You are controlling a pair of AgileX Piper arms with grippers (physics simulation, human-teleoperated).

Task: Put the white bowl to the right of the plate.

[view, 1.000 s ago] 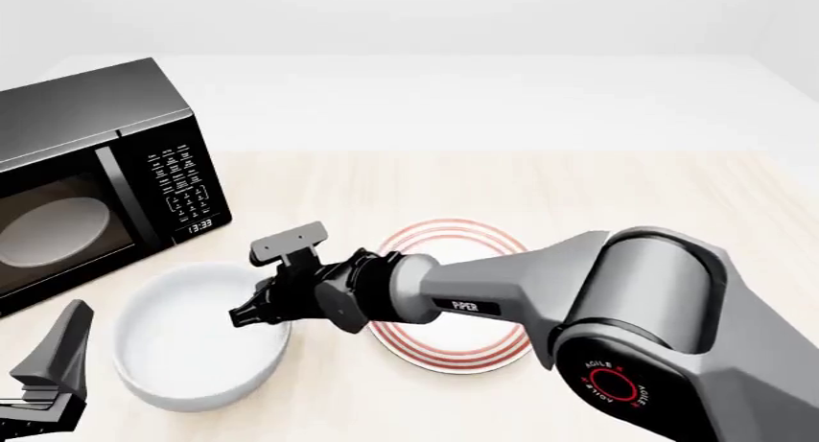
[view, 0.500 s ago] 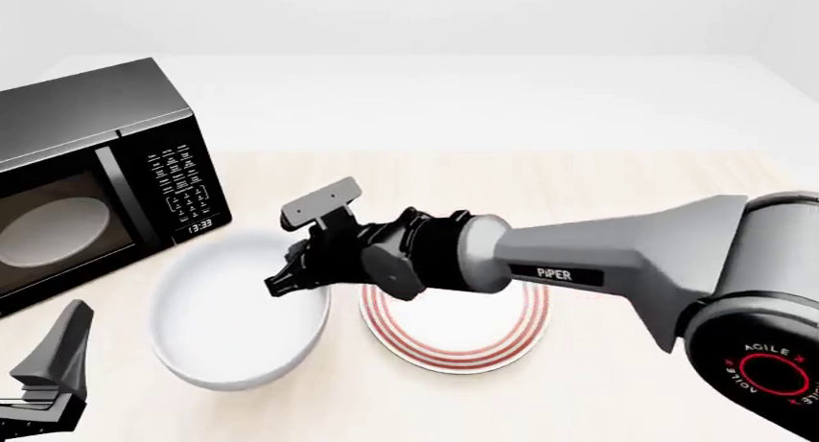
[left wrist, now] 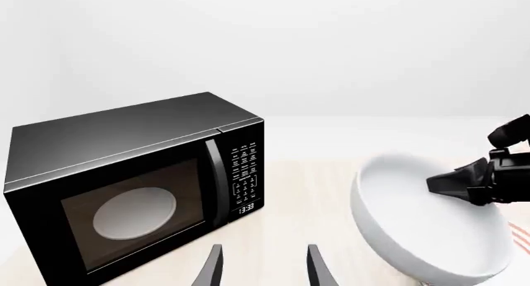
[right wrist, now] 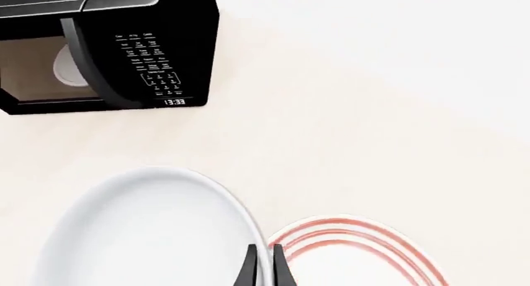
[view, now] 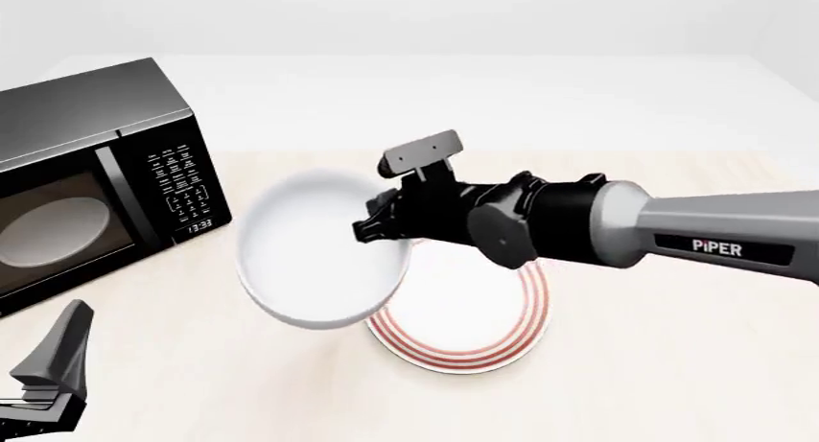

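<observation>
Your right gripper (view: pixel 384 217) fingers pinch glossy white round bowl (view: pixel 320 260) rim, tilted left of red-ringed flat plate (view: pixel 493 341); left gripper (left wrist: pixel 260 267) fingers spread.

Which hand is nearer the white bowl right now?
Right. The right hand is pinched on the rim of the white bowl, holding it tilted beside the plate. The left hand sits open at the near left, apart from it.

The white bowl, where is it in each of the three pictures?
Front view: the white bowl is in the middle, tilted, its rim pinched by the right gripper, left of the plate.
Left wrist view: the bowl is opposite the microwave, tilted.
Right wrist view: the bowl is nearest the camera, beside the plate.
Shared landmark: the black microwave, in all three.
</observation>
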